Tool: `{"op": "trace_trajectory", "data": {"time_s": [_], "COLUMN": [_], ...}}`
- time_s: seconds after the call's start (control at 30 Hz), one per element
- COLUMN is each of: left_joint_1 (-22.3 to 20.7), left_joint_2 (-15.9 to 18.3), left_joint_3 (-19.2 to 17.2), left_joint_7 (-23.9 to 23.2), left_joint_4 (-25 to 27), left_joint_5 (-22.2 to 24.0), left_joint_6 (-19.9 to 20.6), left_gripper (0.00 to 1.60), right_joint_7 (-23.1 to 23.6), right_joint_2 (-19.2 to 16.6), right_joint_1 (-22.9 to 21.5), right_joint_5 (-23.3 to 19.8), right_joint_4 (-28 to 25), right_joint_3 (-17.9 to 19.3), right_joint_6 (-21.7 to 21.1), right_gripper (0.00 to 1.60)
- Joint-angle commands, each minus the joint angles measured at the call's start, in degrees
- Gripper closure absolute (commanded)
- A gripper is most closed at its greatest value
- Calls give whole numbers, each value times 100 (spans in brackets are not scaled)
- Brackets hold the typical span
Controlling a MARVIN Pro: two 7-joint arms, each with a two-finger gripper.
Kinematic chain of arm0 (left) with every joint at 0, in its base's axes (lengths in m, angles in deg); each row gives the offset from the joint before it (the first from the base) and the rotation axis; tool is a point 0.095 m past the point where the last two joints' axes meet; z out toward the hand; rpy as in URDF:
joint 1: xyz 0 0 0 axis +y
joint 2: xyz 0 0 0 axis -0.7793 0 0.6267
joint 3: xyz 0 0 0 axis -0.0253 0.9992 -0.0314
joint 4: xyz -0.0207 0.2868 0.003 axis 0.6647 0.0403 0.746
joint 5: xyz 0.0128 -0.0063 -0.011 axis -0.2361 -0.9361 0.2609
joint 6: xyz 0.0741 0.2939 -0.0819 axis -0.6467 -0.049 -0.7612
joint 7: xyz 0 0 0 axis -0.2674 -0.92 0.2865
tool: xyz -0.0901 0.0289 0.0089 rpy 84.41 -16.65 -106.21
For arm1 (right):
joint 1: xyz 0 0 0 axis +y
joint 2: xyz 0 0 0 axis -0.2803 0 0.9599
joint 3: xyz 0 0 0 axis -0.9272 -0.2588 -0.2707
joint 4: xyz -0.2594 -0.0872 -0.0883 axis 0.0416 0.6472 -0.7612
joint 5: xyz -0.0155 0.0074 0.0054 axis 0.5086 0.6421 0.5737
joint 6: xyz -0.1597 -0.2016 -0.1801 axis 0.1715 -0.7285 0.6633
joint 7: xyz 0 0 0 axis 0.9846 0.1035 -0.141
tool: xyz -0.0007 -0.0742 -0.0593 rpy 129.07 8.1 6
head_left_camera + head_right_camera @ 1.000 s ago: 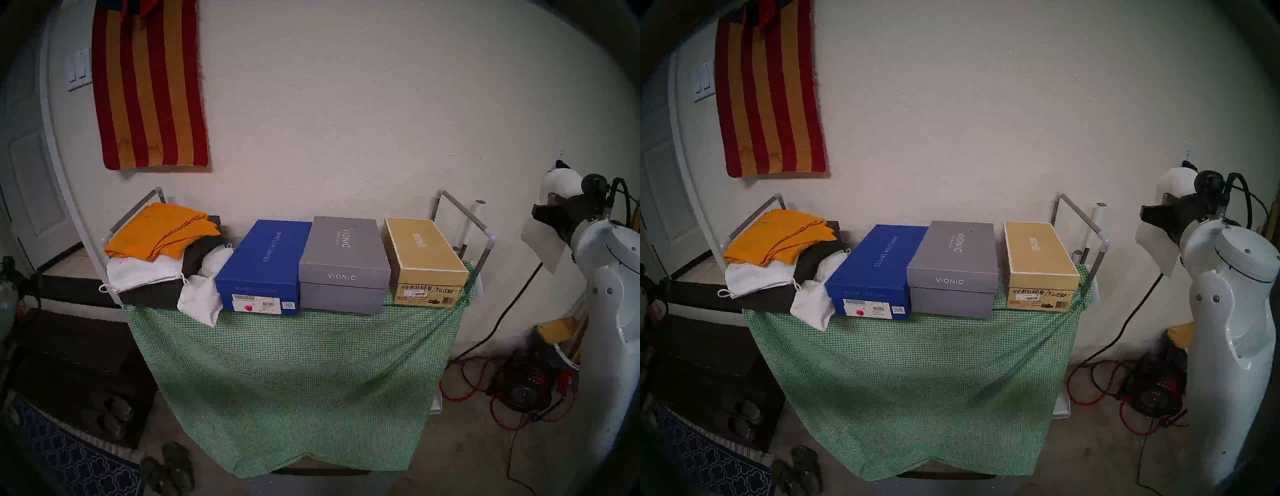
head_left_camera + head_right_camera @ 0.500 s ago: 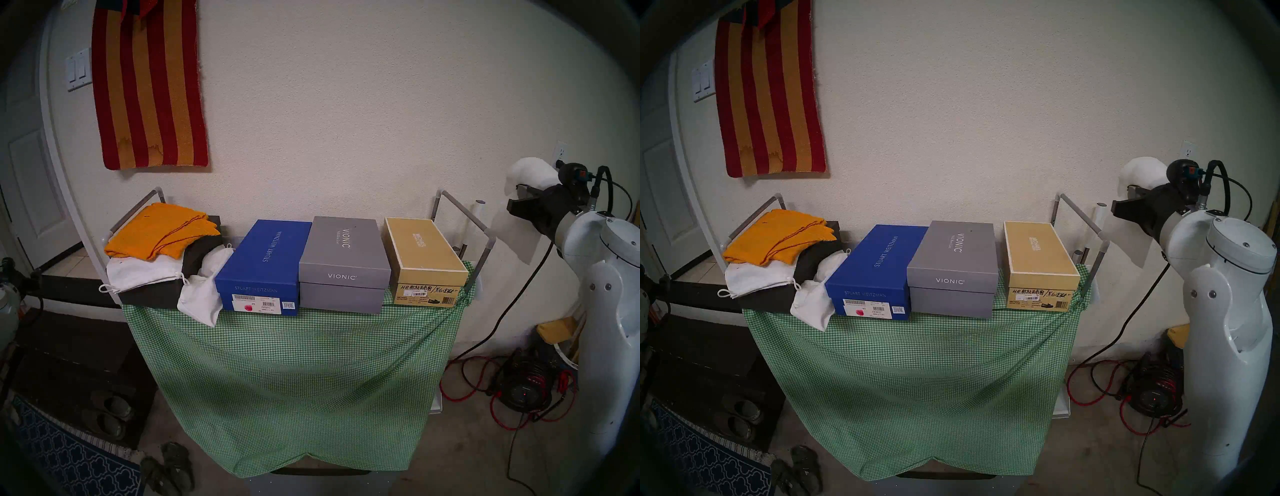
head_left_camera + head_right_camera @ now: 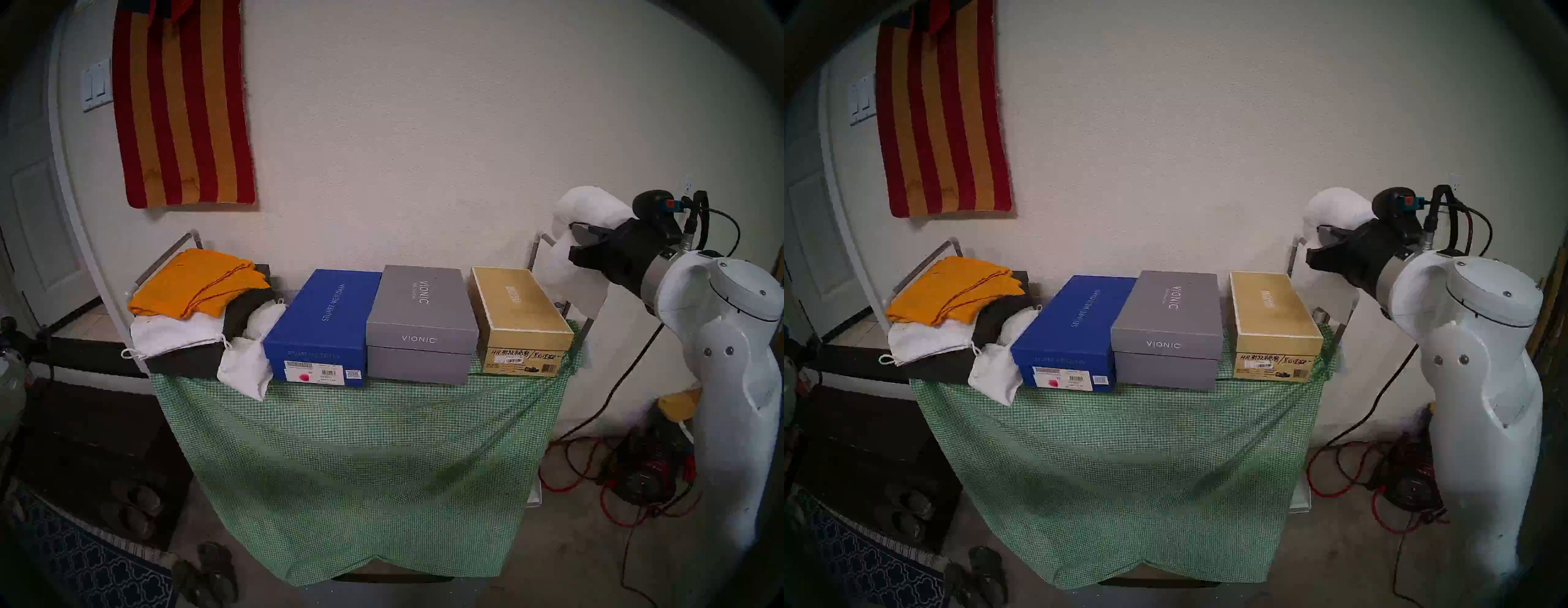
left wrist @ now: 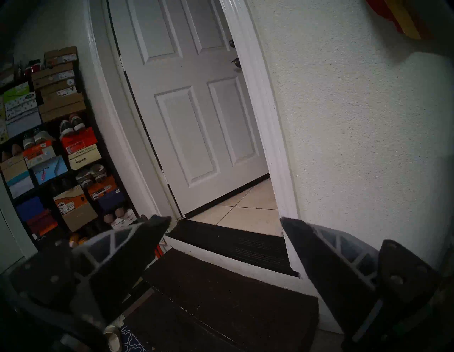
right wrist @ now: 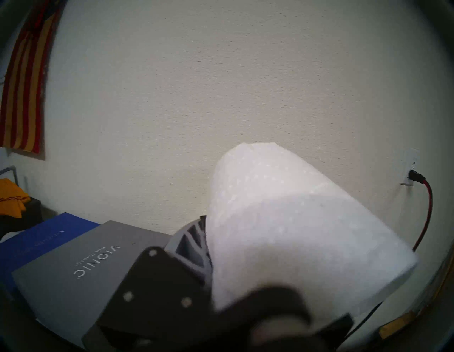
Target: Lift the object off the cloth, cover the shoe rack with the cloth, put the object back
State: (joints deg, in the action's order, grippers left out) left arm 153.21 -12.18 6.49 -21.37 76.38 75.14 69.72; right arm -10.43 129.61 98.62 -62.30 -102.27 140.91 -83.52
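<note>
i am holding the tissue roll [image 3: 587, 220] in my right gripper [image 3: 575, 242], clamped on it at the right of the frame, above the shoe rack's [image 3: 592, 293] end rail. the gingham cloth [image 3: 360, 467] is draping down the rack's front, so covering looks done. my left gripper [image 4: 224, 221] is standing wide and empty. only setting the roll back remains.

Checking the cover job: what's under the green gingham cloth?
The cloth drapes the shoe rack's front, hiding its lower shelves and whatever they hold. Only end rails and a dark bottom edge show.
</note>
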Motion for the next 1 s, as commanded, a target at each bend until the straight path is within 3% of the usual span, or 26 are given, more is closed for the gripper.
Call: {"op": "trace_trajectory", "data": {"time_s": [0.0, 0.47, 0.97], "left_joint_1": [250, 617, 1088], "left_joint_2": [27, 41, 83], "left_joint_3": [-72, -142, -214], "left_joint_7": [180, 565, 1058], "left_joint_4": [72, 263, 514], "left_joint_5": [44, 119, 173], "left_joint_6": [-335, -947, -1691], "left_gripper": [0, 0, 0], "right_joint_7": [-1, -232, -606], "right_joint_2": [163, 459, 708], "right_joint_1": [-153, -61, -558], "right_joint_5": [-83, -123, 45], "right_joint_4": [-20, 52, 987], "right_joint_3": [-247, -771, -1195], "right_joint_6": [65, 38, 193], "right_gripper": [160, 160, 160]}}
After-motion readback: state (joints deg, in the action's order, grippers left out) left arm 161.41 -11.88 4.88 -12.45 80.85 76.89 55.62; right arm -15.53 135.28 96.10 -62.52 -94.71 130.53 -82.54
